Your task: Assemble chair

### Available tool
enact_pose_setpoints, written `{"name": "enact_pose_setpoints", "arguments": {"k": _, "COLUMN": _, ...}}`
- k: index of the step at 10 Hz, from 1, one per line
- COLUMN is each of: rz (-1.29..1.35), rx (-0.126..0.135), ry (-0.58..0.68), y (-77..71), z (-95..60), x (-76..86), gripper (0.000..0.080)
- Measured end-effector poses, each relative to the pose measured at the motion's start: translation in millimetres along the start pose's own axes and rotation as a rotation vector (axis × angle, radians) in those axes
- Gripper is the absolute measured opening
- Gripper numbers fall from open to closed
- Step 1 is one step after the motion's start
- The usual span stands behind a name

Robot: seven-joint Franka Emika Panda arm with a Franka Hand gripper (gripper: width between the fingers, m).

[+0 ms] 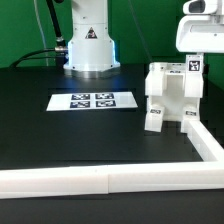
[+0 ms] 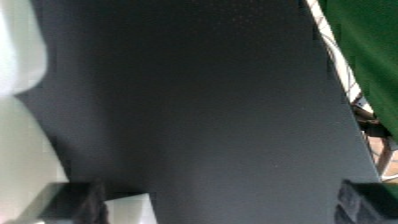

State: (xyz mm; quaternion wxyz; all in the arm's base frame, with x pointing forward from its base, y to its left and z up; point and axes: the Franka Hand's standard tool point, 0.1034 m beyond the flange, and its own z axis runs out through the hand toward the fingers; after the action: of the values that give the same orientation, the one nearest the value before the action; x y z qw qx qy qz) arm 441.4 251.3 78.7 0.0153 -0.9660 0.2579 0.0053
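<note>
The partly built white chair (image 1: 170, 95) stands on the black table at the exterior view's right, with marker tags on its panels and a leg reaching down toward the front. My gripper (image 1: 200, 55) hangs low beside the chair, at the upper right of the exterior view. In the wrist view my gripper (image 2: 221, 210) is open: the two dark fingertips (image 2: 71, 205) stand wide apart with dark table and the end of a white part between them. A white surface (image 2: 22, 130) shows at one edge of the wrist view; I cannot tell which part it is.
The marker board (image 1: 92, 101) lies flat in the middle of the table. The robot base (image 1: 88, 45) stands at the back. A white fence (image 1: 100, 180) runs along the front and up the right side (image 1: 205, 140) next to the chair.
</note>
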Motion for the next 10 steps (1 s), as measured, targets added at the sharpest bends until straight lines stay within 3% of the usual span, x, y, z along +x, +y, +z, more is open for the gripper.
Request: {"name": "enact_pose_setpoints", "arguments": {"k": 10, "rz": -0.053, "rx": -0.011, "ry": -0.002, "y": 12.7, "z": 3.0, "x": 8.4, "gripper": 0.0649}}
